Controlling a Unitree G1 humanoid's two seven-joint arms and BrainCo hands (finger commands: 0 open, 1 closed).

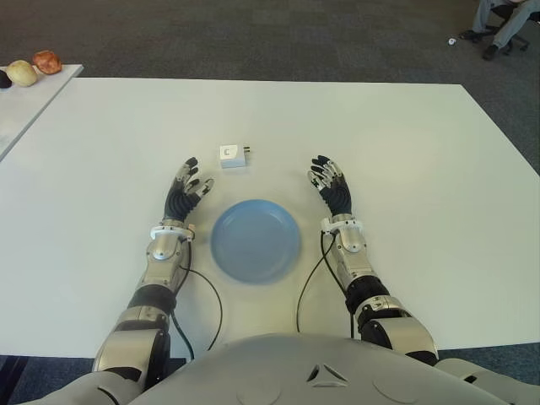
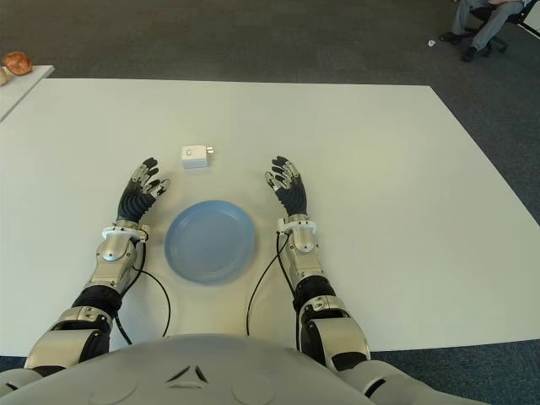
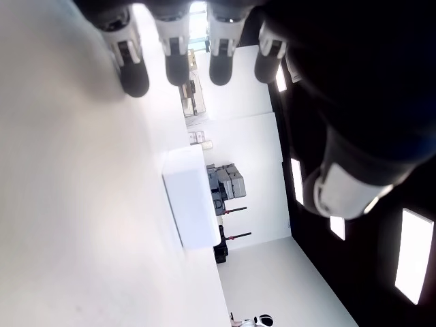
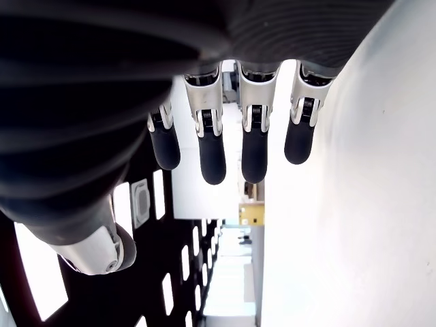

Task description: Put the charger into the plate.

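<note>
White tabletop (image 1: pixel 405 152), grey carpet (image 1: pixel 253 38) beyond. Charger (image 1: pixel 233 156) just past left hand (image 1: pixel 184 196) fingers, apart. Plate (image 1: pixel 255 240) btwn both hands; right hand (image 1: pixel 331 187) fingers released, empty, as left.

We see a matt white table (image 1: pixel 405 169), smooth blue plate (image 1: pixel 255 240), white plastic-looking charger (image 1: pixel 232 156), rough grey carpet (image 1: pixel 253 38).

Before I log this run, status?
Left hand and right hand open, flanking round blue plate. Small white cube charger on table beyond plate, untouched. Path clear.
</note>
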